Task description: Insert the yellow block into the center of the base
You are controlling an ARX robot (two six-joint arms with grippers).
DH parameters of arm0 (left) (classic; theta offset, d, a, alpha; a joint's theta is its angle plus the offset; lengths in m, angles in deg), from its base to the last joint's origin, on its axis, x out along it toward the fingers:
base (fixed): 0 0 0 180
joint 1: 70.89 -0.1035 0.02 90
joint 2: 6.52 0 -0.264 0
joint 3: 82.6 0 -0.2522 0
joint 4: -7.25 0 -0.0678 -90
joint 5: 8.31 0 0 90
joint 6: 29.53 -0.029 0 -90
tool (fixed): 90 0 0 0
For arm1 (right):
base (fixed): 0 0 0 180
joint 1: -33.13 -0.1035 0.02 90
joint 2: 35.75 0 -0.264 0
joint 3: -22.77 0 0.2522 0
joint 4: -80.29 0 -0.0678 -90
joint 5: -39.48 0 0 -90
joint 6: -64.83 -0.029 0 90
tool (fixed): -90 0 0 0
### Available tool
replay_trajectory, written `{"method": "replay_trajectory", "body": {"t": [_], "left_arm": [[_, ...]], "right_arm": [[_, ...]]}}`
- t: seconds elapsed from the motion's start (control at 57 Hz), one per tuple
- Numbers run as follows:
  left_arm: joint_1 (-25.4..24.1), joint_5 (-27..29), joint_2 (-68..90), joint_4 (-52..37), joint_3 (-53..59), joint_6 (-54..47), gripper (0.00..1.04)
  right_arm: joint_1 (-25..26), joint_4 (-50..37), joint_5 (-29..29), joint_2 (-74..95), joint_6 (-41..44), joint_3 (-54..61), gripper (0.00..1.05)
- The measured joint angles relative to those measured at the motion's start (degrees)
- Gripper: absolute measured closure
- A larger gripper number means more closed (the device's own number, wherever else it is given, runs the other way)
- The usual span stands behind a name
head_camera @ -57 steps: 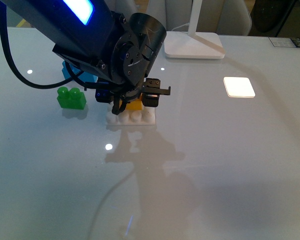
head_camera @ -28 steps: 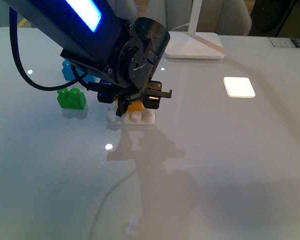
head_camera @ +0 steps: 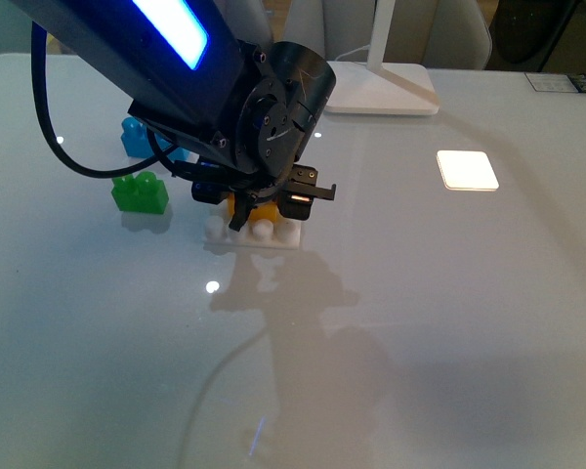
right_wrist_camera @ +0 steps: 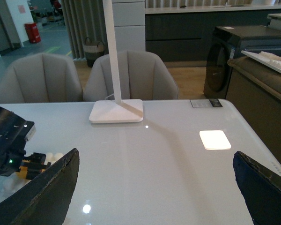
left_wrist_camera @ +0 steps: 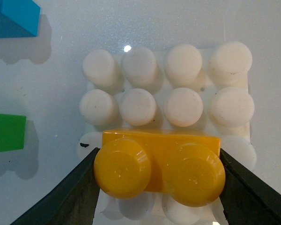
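My left gripper [head_camera: 265, 208] is shut on the yellow block [head_camera: 267, 207], its fingers pressing the block's two short ends. In the left wrist view the yellow block [left_wrist_camera: 159, 171], two studs up, lies between the dark fingers [left_wrist_camera: 72, 192] of the left gripper [left_wrist_camera: 159, 180]. It is over the white studded base [left_wrist_camera: 182, 101], across its middle columns, with two stud rows bare beyond it. I cannot tell whether it is pressed down. The base [head_camera: 259, 235] lies on the table under the gripper. My right gripper [right_wrist_camera: 154, 192] hangs open above bare table, far from both.
A green brick [head_camera: 141, 191] and a blue brick [head_camera: 137, 137] sit left of the base. A white lamp foot [head_camera: 379, 90] stands at the back, and a glowing square patch [head_camera: 466, 169] lies to the right. The left arm [head_camera: 195, 78] hides the base's back part.
The left arm has hardly moved with the yellow block, and the base's front studs show about as before. The right gripper's earlier state is not shown.
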Motion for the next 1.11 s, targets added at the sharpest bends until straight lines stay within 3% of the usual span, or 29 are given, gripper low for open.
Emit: {"method": "replay_trajectory", "body": {"t": [1.105], "left_arm": [[0.1, -1.5, 0.8, 1.0, -0.5, -0.4, 0.43]], "right_arm": [[0.0, 0.0, 0.0, 0.0, 0.0, 0.0, 0.09]]}}
